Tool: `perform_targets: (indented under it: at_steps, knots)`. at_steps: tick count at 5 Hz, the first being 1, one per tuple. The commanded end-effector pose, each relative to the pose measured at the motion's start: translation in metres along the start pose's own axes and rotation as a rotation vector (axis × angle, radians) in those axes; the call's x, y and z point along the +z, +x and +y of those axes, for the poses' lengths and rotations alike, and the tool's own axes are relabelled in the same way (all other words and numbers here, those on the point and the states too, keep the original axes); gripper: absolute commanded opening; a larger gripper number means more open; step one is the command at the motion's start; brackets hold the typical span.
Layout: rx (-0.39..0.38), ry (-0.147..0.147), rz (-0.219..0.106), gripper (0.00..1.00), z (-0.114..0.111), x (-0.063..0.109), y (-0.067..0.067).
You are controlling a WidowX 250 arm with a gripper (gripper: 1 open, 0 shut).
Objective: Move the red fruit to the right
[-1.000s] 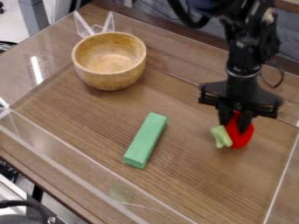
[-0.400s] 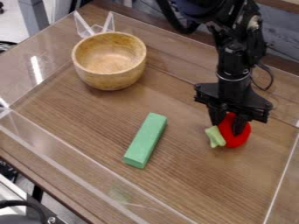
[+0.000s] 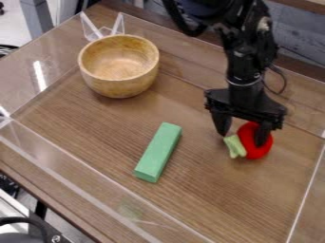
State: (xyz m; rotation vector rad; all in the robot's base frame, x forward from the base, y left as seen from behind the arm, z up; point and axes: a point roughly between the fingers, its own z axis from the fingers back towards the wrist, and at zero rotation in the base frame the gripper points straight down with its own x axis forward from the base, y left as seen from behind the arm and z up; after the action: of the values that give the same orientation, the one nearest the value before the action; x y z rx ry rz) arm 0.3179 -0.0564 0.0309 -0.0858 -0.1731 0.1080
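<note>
I have the end effector [image 3: 244, 126] pointing almost straight down at the right side of the bench [image 3: 89, 133], just above the red fruit [image 3: 257, 143]. Its two dark fingers look spread, one to the left of the fruit's green leafy end and one toward the fruit's far right, and I see no pinch on the fruit, which appears to rest on the wood. The fruit lies low and slightly right under the fingertips, well apart from the green block [image 3: 159, 151] in the middle.

The bench is dark wood grain, ringed by a low clear plastic wall [image 3: 26, 144]. A wooden bowl [image 3: 120, 65] sits far left at the back. Behind the bench I make out black cables and some pale flooring, blurred.

Compared with a second ago, the arm has shifted a little leftward in the picture and the fingers, then closed around the fruit, now stand apart. The fruit itself sits slightly left of where it was held.
</note>
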Motion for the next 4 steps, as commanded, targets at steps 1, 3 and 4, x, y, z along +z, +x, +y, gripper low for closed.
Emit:
perform_targets:
  at_steps: [1,3,4]
  knots:
    - [-0.026,0.009,-0.024,1.0,0.012,-0.002,0.009]
    - [-0.041,0.025,-0.023,1.0,0.015,-0.001,0.001]
    - [0.039,0.04,-0.014,1.0,0.019,0.014,-0.009]
